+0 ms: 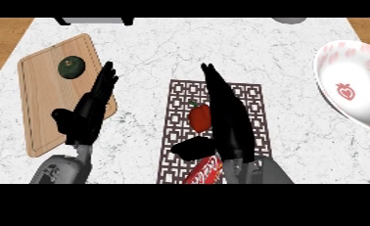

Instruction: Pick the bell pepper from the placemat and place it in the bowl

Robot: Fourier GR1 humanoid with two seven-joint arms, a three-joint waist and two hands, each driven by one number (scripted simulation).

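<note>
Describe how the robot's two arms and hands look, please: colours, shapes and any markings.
Both hands, left hand and right hand, are glossy black with long, slim, tapering fingers and a thicker thumb. Each sits on a rounded grey forearm: left forearm, right forearm. No cables, sleeves or readable markings show on them.

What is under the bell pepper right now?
The bell pepper lies on the patterned placemat, which lies on the marble counter. The right hand is beside the pepper, fingers straight, and covers the mat's right part. The contact spot under the pepper is hidden.
</note>
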